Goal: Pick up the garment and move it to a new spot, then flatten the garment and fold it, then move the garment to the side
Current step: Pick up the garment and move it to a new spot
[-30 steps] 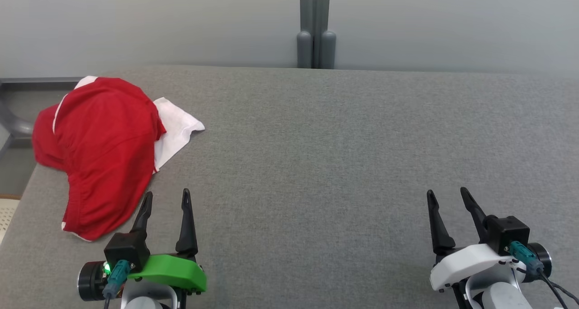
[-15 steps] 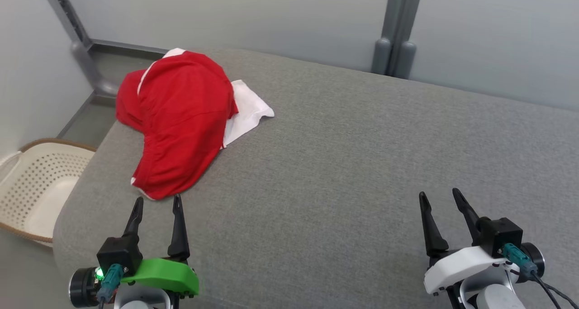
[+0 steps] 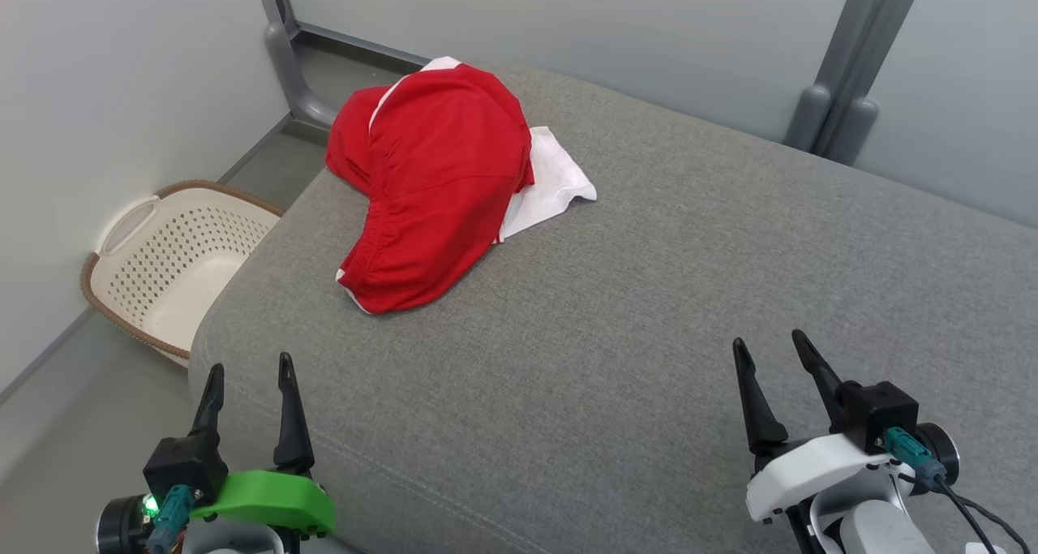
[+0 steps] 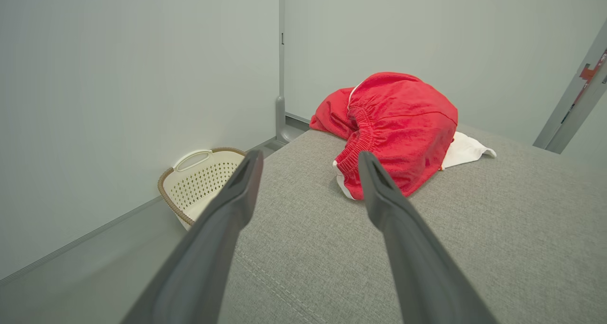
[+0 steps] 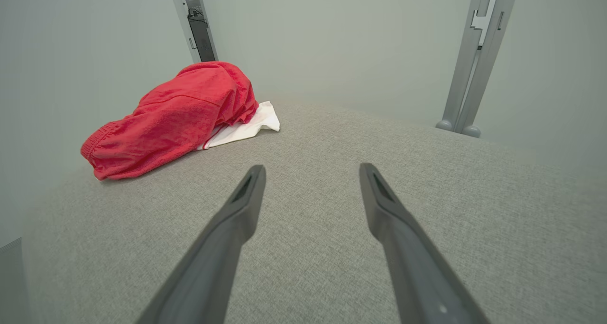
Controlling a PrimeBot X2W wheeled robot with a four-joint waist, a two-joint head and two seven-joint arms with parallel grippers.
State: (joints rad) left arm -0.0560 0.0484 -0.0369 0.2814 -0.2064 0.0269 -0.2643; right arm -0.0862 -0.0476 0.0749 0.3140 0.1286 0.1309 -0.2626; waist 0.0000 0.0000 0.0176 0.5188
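Past L hand (image 4: pixel 309 157), L-wrist view shows garment (image 4: pixel 403 120) plus floor basket (image 4: pixel 199 184).

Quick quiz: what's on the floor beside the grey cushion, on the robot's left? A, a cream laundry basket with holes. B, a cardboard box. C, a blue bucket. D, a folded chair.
A: a cream laundry basket with perforated walls stands on the floor by the grey cushion, down past the end where the red garment lies.

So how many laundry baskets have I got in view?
1. The cream basket sits on the floor by the wall, off the left edge of the grey cushion, left of the red garment. Others may be hidden.
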